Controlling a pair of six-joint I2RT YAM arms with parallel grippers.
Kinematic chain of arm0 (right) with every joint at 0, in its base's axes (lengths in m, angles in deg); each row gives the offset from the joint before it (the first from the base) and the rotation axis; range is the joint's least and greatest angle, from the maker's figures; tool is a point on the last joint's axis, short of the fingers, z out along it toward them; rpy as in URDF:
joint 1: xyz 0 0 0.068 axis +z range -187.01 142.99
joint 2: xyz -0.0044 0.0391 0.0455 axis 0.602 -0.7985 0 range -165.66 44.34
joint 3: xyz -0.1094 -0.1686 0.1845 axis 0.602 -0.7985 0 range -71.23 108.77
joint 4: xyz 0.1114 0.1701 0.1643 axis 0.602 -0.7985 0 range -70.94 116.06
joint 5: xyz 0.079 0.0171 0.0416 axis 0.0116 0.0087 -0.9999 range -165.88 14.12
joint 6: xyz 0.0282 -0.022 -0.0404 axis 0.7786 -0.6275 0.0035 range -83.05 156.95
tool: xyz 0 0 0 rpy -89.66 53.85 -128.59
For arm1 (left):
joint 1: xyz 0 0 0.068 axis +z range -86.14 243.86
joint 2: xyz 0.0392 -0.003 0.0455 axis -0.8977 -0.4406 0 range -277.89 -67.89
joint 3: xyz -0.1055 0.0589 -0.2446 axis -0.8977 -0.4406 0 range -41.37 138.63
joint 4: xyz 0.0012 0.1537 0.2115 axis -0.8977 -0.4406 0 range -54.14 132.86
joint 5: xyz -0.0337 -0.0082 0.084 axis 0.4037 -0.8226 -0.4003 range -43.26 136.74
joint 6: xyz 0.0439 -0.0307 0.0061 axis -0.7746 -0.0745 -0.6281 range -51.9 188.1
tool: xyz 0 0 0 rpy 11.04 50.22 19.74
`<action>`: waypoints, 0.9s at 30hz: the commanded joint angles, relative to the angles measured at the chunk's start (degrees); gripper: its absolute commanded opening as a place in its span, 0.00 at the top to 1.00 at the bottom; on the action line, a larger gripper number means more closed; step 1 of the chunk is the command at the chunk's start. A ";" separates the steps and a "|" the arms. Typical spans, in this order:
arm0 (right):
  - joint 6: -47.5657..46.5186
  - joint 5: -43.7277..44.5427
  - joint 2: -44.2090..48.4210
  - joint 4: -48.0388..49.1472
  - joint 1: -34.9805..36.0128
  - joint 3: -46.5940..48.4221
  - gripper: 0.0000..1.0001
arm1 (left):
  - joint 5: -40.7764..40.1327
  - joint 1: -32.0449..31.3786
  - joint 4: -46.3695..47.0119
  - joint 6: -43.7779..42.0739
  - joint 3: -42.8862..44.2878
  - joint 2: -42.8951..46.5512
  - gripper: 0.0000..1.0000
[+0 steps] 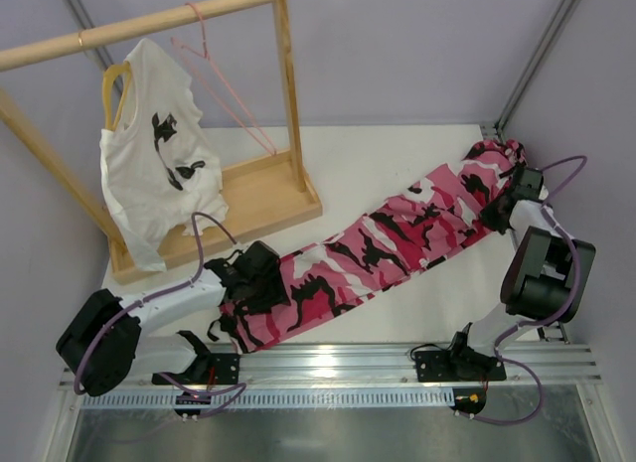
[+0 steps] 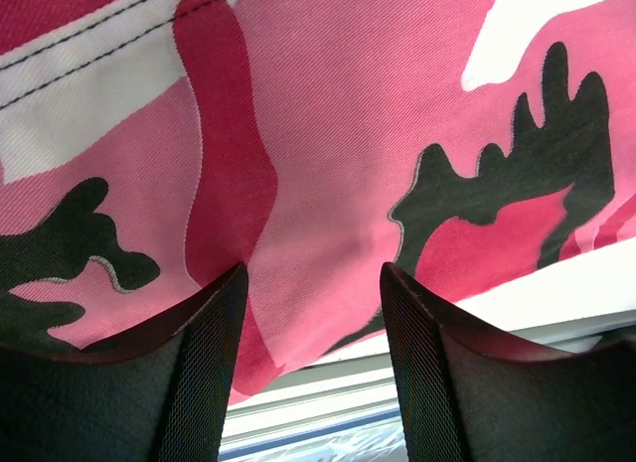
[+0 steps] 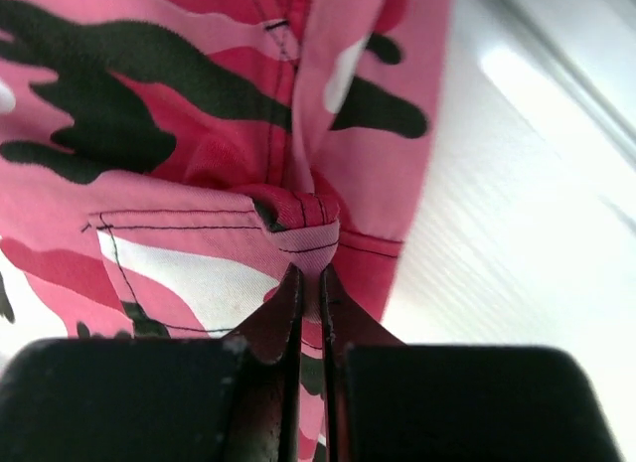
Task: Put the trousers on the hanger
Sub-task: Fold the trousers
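Observation:
The pink, magenta, white and black camouflage trousers (image 1: pixel 378 248) lie stretched diagonally across the table, from near left to far right. My left gripper (image 1: pixel 263 288) hovers over their near-left end. In the left wrist view the gripper (image 2: pixel 313 268) is open, its fingers (image 2: pixel 199 363) apart just above the cloth (image 2: pixel 328 134) near its edge. My right gripper (image 1: pixel 502 206) is at the far-right end. The right wrist view shows this gripper (image 3: pixel 308 273) shut on a bunched, stitched fold of the trousers (image 3: pixel 199 134). The thin pale-pink hanger (image 1: pixel 224 84) hangs on the wooden rail.
A wooden rack (image 1: pixel 288 94) with a flat base stands at the back left. On it a white printed T-shirt (image 1: pixel 159 169) hangs from a yellow hanger (image 1: pixel 114 84). White tabletop (image 3: pixel 517 233) shows beside the trousers, and a metal rail (image 1: pixel 338 361) runs along the near edge.

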 commanded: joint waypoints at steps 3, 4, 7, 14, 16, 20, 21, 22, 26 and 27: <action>-0.63 9.03 3.38 -7.44 -4.98 7.58 0.96 | -2.67 0.62 -2.80 -0.43 -6.06 -5.42 0.41; -0.19 9.30 3.82 -7.44 -5.33 6.71 0.96 | -2.67 0.88 -2.54 -0.61 -6.06 -6.20 0.41; 1.21 7.81 4.35 -5.87 -5.77 3.30 0.96 | -1.97 0.80 -2.01 -0.52 -6.24 -6.91 0.41; 1.04 4.90 1.80 -1.46 -5.77 -0.95 0.96 | -5.30 0.80 -7.19 -1.48 -3.61 -3.94 0.41; 1.04 4.56 1.54 -2.51 -5.77 0.37 0.88 | -5.48 0.88 -9.47 -1.84 -1.59 -1.83 0.41; 0.60 4.38 4.78 -9.00 -5.77 2.83 0.67 | -4.60 0.88 -13.77 -3.24 3.77 1.69 0.41; 0.17 2.90 10.19 -11.63 -5.68 2.66 0.56 | -4.95 0.88 -16.40 -5.07 9.52 4.74 0.41; -0.01 2.88 10.24 -12.01 -5.68 2.66 0.56 | -4.78 0.88 -16.42 -5.09 9.58 4.77 0.41; -0.28 -1.50 17.34 -11.58 -2.97 -0.58 0.55 | -2.94 0.80 -13.00 -6.93 13.44 3.29 0.37; -0.45 -4.56 19.71 -10.35 -0.96 -2.68 0.54 | -2.32 0.80 -12.56 -7.02 14.32 1.45 0.37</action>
